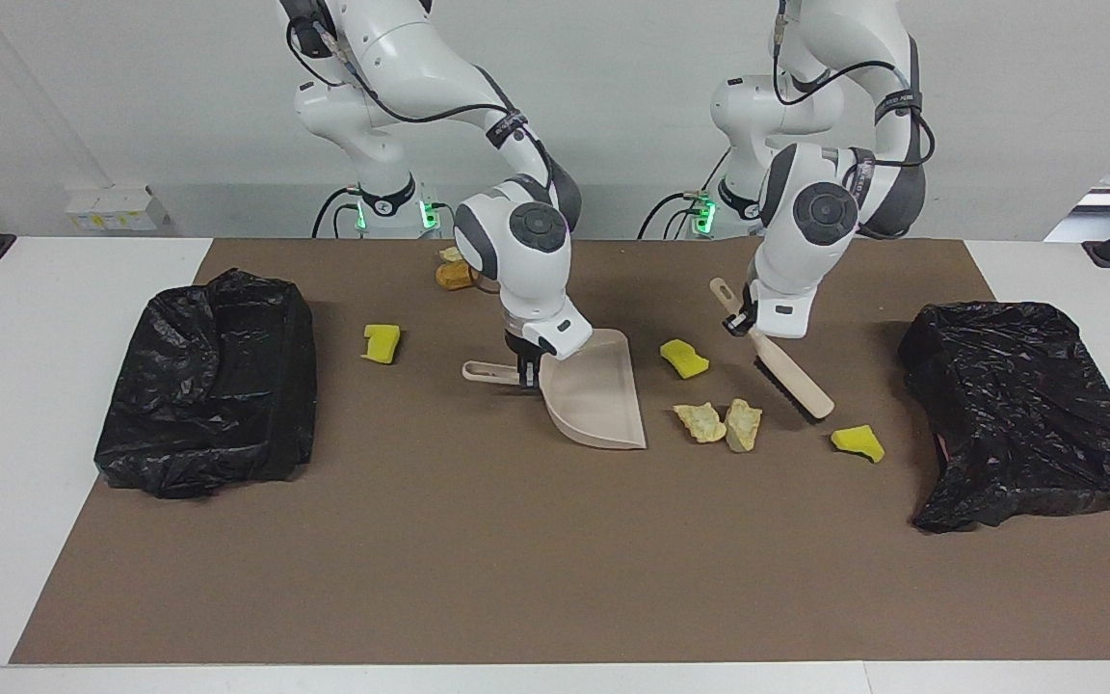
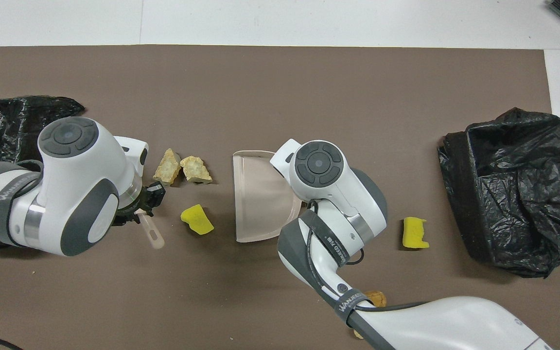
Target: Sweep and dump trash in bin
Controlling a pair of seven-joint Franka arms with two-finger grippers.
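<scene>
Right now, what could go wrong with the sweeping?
1. The brush, held by the left gripper, sits between the two beige chunks and a yellow sponge piece. A sweep toward the dustpan may miss that sponge.
2. The chunks could roll past the dustpan's open edge, since the right gripper holds it only by its handle.
3. Trash near the right arm's base might get skipped.

No readable text on anything except the arm bands.
</scene>
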